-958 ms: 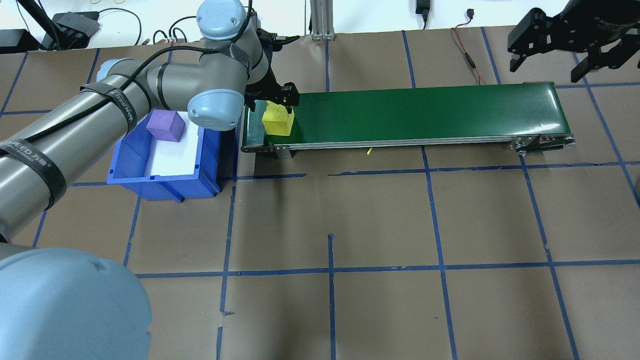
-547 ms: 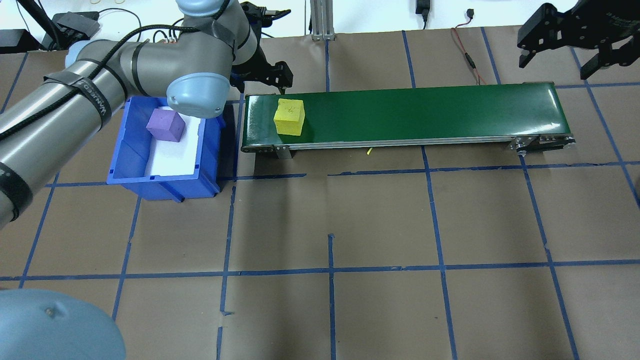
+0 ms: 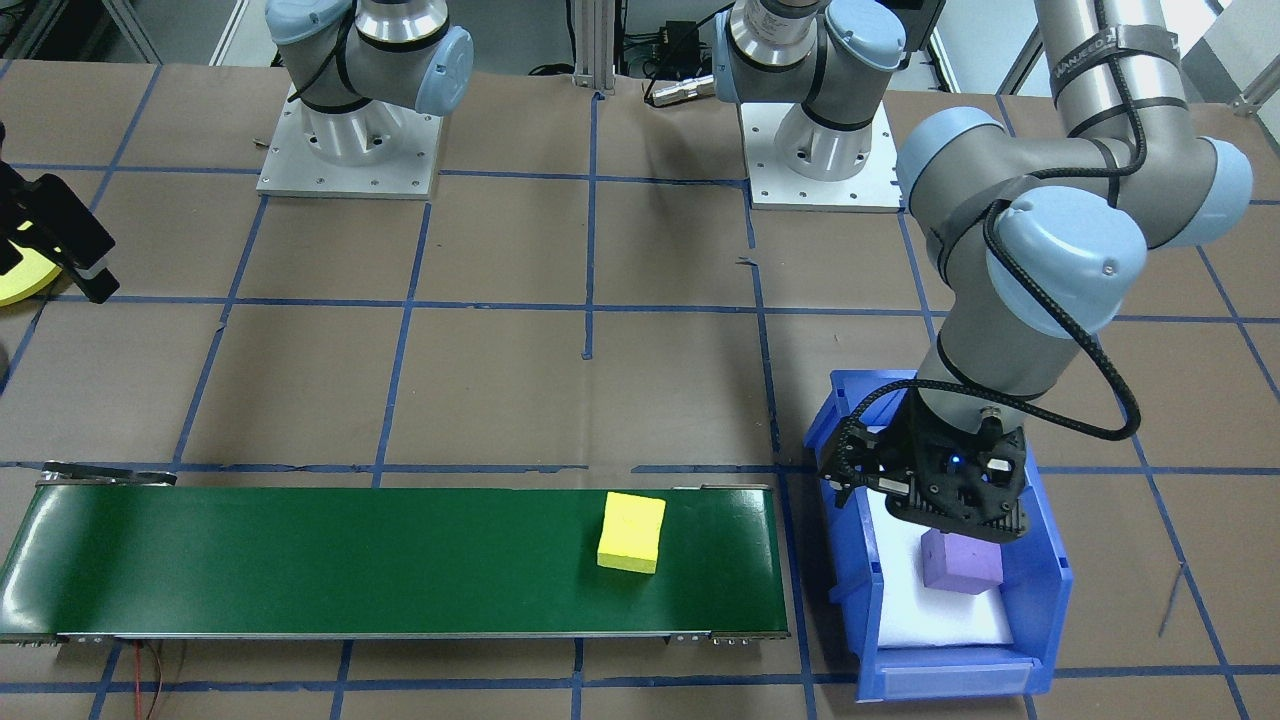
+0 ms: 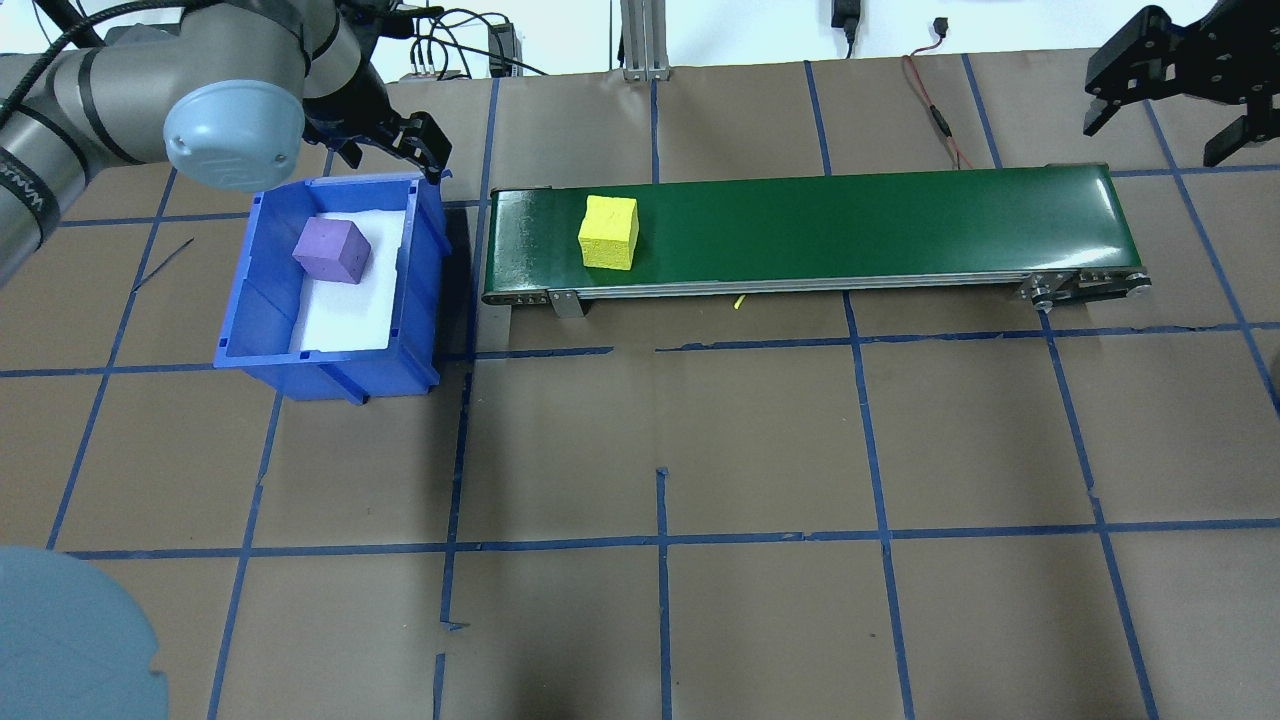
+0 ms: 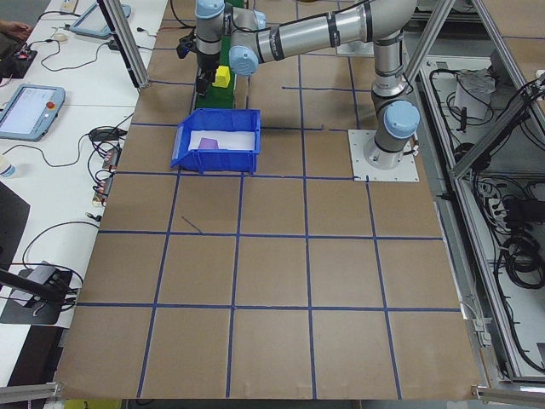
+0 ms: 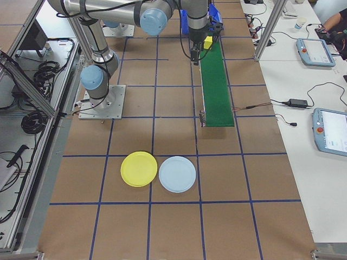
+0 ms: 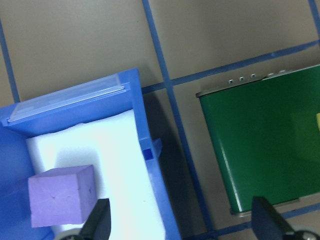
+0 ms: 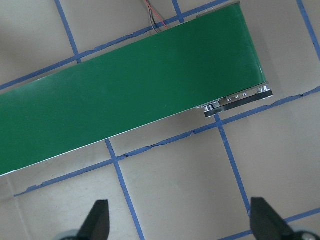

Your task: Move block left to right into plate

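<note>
Yellow block (image 4: 608, 232) on dark green belt (image 4: 850, 225). Purple cube (image 4: 332, 250) in blue bin (image 4: 262, 300), white lining. Brown surface (image 4: 760, 440), blue tape grid. Lime-yellow plate (image 6: 139, 168); pale blue plate (image 6: 177, 174).

On the brown paper-covered worktop (image 4: 760, 430), seen from behind the robot, the long green conveyor belt (image 4: 850, 225) runs nine to three o'clock. The yellow foam cube (image 4: 608, 232) sits on its nine o'clock end. Just beside that end, at nine o'clock, stands the blue rectangular plastic bin (image 4: 330, 350), the purple foam cube (image 4: 331, 250) inside. The round lime-yellow plastic plate (image 6: 139, 168) lies well apart beyond the belt's three o'clock end, touching a round pale blue plate (image 6: 177, 174).
</note>
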Robot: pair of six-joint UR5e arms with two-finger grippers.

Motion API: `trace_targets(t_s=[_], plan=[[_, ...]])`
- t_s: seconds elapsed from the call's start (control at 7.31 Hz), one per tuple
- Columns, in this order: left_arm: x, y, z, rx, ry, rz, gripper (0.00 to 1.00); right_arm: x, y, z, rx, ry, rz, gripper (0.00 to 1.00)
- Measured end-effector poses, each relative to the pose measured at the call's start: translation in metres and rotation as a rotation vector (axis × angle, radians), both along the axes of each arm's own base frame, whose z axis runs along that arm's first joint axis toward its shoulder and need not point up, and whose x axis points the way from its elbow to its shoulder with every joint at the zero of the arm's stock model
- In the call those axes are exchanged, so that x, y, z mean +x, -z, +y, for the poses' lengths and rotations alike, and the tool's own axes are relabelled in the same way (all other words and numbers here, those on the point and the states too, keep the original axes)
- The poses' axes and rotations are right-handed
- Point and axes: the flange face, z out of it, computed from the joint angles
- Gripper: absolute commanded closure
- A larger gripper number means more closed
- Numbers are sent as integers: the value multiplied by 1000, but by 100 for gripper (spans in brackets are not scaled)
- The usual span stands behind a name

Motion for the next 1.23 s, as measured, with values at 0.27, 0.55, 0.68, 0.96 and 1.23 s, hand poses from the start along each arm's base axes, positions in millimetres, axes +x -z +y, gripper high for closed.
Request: trace_targets(t_s=[0.27, 0.55, 0.68, 0.96, 1.23], plan=[[35, 10, -3, 35, 121, -96, 0, -13, 9, -4, 14, -69, -4, 0], [63, 23, -7, 70, 214, -126, 0, -16, 12, -10, 9, -86, -29, 0], [75, 33, -11, 86, 240, -127, 0, -17, 14, -17, 2, -102, -50, 0], [88, 56, -17, 120, 253, -116, 0, -18, 25, -43, -26, -198, -128, 0], [91, 73, -22, 127, 253, -115, 0, -32, 42, -69, -63, -285, -217, 0]])
